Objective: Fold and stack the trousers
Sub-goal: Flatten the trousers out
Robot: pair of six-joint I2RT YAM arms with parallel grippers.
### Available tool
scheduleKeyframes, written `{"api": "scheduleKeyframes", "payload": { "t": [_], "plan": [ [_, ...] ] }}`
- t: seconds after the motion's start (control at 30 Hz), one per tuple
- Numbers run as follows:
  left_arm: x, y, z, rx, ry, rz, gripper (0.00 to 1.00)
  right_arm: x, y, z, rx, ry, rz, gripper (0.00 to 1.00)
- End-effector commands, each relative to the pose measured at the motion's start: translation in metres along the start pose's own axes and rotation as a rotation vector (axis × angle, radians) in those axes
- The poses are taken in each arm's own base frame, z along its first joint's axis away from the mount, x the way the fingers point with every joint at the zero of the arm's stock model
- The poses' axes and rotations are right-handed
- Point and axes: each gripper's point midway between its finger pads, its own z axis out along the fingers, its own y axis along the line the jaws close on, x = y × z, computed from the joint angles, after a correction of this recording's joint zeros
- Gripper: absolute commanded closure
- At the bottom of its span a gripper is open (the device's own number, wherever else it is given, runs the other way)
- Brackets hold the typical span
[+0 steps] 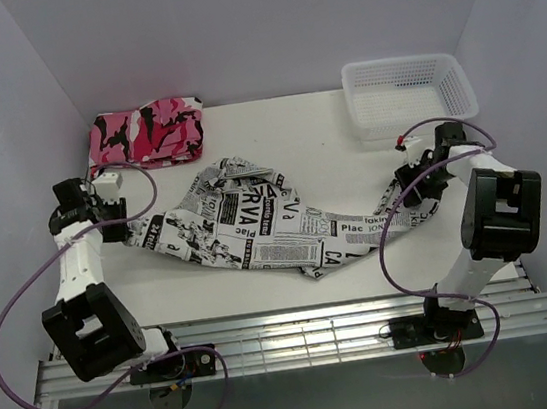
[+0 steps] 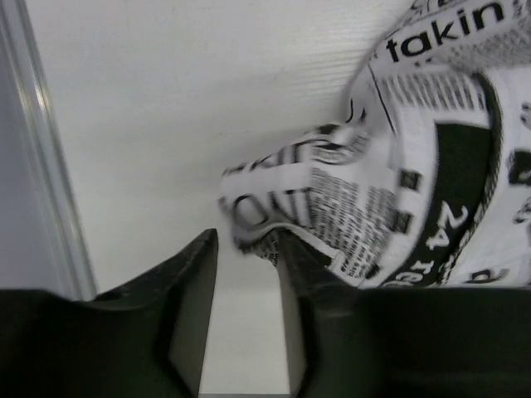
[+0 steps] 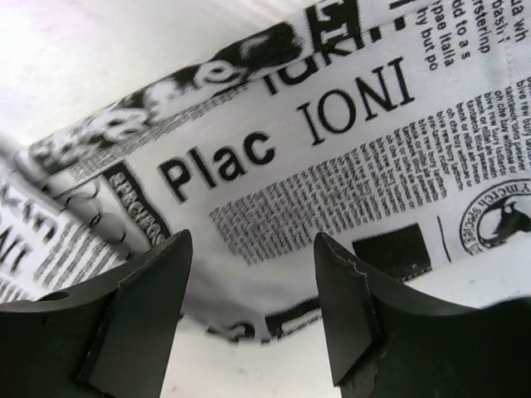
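The trousers [image 1: 256, 222], white cloth printed with black newspaper text, lie spread and rumpled across the middle of the table, one leg running right. My left gripper [image 1: 118, 228] is at their left end. In the left wrist view it [image 2: 246, 240] stands open, bare table shows between its fingers, and a bunched cloth edge [image 2: 398, 191] touches the right fingertip. My right gripper [image 1: 416, 196] is at the right leg's end. In the right wrist view it [image 3: 251, 240] is open just above the printed leg [image 3: 332, 157], and nothing is pinched between its fingers.
A folded pink, black and white camouflage garment [image 1: 148, 132] lies at the back left. A white mesh basket [image 1: 405, 91] stands at the back right. Grey walls close in three sides. A metal rail [image 1: 291, 338] runs along the near edge.
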Motion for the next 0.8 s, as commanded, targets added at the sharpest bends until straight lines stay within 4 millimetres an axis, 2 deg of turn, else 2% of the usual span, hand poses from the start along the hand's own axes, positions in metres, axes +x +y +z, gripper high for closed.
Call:
{"api": "scheduleKeyframes", "payload": {
  "t": [0.0,0.07,0.1,0.13,0.17,0.2,0.23,0.27,0.3,0.37,0.4,0.47,0.53,0.57,0.63,0.67,0.7,0.73,0.77],
  "plan": [
    [-0.016,-0.006,-0.012,0.135,-0.059,-0.040,0.49,-0.014,0.029,-0.039,-0.107,-0.067,-0.106,0.33],
    [-0.028,-0.012,-0.019,0.204,-0.095,-0.010,0.45,-0.027,0.039,-0.061,-0.139,-0.112,-0.164,0.29],
    [-0.030,-0.023,-0.024,0.267,-0.112,-0.007,0.43,-0.032,0.052,-0.069,-0.200,-0.147,-0.185,0.25],
    [-0.033,-0.027,-0.027,0.294,-0.123,0.005,0.31,-0.026,0.065,-0.081,-0.243,-0.133,-0.184,0.23],
    [-0.035,-0.031,-0.031,0.317,-0.134,0.022,0.28,-0.028,0.072,-0.088,-0.267,-0.151,-0.227,0.21],
    [-0.039,-0.037,-0.036,0.356,-0.146,0.024,0.27,-0.028,0.087,-0.093,-0.314,-0.166,-0.255,0.13],
    [-0.040,-0.041,-0.038,0.379,-0.150,0.026,0.15,-0.026,0.097,-0.101,-0.322,-0.170,-0.281,0.09],
    [-0.040,-0.043,-0.040,0.395,-0.150,0.025,0.13,-0.026,0.112,-0.100,-0.347,-0.165,-0.328,0.07],
    [-0.040,-0.045,-0.041,0.409,-0.144,0.015,0.12,-0.017,0.122,-0.096,-0.359,-0.147,-0.356,0.04],
    [-0.042,-0.049,-0.042,0.430,-0.141,-0.019,0.11,-0.019,0.136,-0.095,-0.328,-0.176,-0.442,0.02],
    [-0.040,-0.050,-0.040,0.439,-0.132,-0.033,0.11,-0.006,0.159,-0.083,-0.353,-0.127,-0.510,0.03],
    [-0.042,-0.053,-0.041,0.459,-0.130,-0.058,0.10,-0.011,0.175,-0.075,-0.316,-0.161,-0.603,0.07],
    [-0.044,-0.052,-0.041,0.471,-0.125,-0.100,0.09,-0.003,0.206,-0.066,-0.342,-0.144,-0.675,0.10],
    [-0.045,-0.050,-0.041,0.468,-0.125,-0.116,0.09,-0.011,0.224,-0.063,-0.353,-0.179,-0.731,0.10],
    [-0.046,-0.046,-0.040,0.471,-0.117,-0.162,0.08,-0.009,0.236,-0.052,-0.336,-0.165,-0.733,0.10],
    [-0.046,-0.043,-0.040,0.469,-0.114,-0.182,0.08,-0.017,0.251,-0.047,-0.329,-0.200,-0.783,0.10],
    [-0.044,-0.040,-0.037,0.460,-0.102,-0.205,0.08,-0.011,0.260,-0.037,-0.321,-0.167,-0.805,0.10],
    [-0.043,-0.037,-0.037,0.456,-0.099,-0.217,0.07,-0.012,0.257,-0.030,-0.298,-0.162,-0.791,0.10],
    [-0.040,-0.029,-0.035,0.435,-0.094,-0.239,0.07,-0.011,0.269,-0.025,-0.304,-0.157,-0.822,0.10]
  ]
}}
